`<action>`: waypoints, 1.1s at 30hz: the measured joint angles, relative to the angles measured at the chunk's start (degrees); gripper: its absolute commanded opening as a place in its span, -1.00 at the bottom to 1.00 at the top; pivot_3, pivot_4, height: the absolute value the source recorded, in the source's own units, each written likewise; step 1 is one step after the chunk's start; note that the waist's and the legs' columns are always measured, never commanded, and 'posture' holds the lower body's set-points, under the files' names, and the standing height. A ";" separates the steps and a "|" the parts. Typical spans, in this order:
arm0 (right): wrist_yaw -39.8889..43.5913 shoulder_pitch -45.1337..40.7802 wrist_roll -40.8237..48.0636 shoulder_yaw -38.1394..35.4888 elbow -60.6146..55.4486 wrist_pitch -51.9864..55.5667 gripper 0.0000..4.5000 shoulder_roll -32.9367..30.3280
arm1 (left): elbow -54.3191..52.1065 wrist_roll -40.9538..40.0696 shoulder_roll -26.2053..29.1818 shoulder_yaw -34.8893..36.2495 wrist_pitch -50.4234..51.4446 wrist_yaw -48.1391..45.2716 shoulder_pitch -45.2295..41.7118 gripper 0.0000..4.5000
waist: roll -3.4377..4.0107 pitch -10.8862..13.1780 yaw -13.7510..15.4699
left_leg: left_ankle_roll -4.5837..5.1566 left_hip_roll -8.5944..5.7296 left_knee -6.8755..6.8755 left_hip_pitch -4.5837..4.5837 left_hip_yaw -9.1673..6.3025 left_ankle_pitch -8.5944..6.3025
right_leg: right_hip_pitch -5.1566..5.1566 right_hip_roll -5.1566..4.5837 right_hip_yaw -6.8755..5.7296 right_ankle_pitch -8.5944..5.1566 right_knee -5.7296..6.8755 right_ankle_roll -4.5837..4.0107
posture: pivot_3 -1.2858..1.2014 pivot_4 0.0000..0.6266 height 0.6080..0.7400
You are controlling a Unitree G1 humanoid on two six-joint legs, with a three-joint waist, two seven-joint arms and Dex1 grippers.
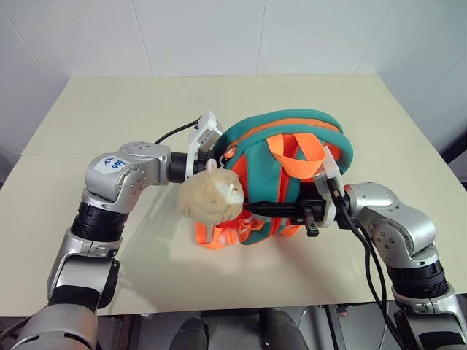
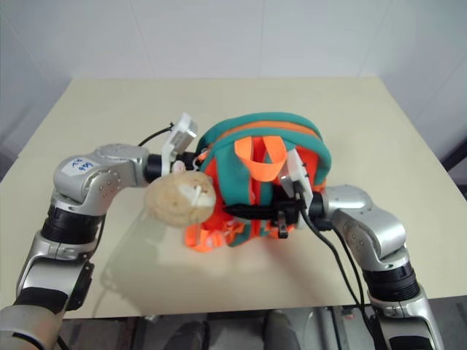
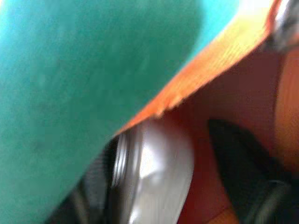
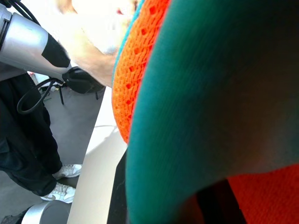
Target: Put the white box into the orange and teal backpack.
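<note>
1. Left eye view: one cream table.
2. One orange and teal backpack stands mid-table between two grippers.
3. One plush bear hangs at its front.
4. Right gripper is clenched on the backpack; left gripper is open.

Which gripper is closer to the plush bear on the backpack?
Left. The left gripper sits just behind the plush bear, reaching into the orange and teal backpack; the right gripper clamps the backpack's front, beside the bear.
</note>
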 measured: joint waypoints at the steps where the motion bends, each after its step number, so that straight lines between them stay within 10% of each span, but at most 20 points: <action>1: 0.00 0.00 -0.03 0.00 0.00 -0.03 -0.77 0.01 | -0.13 0.09 0.61 -0.02 0.20 -0.04 -0.33 1.00 | 0.00 0.00 -0.05 | 0.00 0.00 0.00 0.00 0.00 0.00 | 0.00 0.00 0.00 0.00 0.00 0.00 | 0.03 -0.52 1.00; 16: -0.45 0.04 -0.45 0.39 0.03 -0.85 -0.77 0.39 | -10.00 -1.47 15.10 4.66 2.13 -5.86 1.24 1.00 | 0.01 0.01 -0.17 | 0.06 0.00 -0.03 -0.01 0.01 -0.04 | -0.02 0.00 0.02 -0.01 -0.03 0.00 | 0.03 -0.52 1.00; 33: -0.59 0.30 -1.38 0.40 0.01 -1.12 -0.77 0.52 | -10.49 -0.04 18.04 9.32 -1.16 -5.45 7.03 1.00 | 0.01 0.00 0.10 | 0.12 0.01 0.03 -0.01 -0.02 -0.07 | 0.01 0.01 0.00 -0.01 0.03 0.00 | 0.03 -0.52 1.00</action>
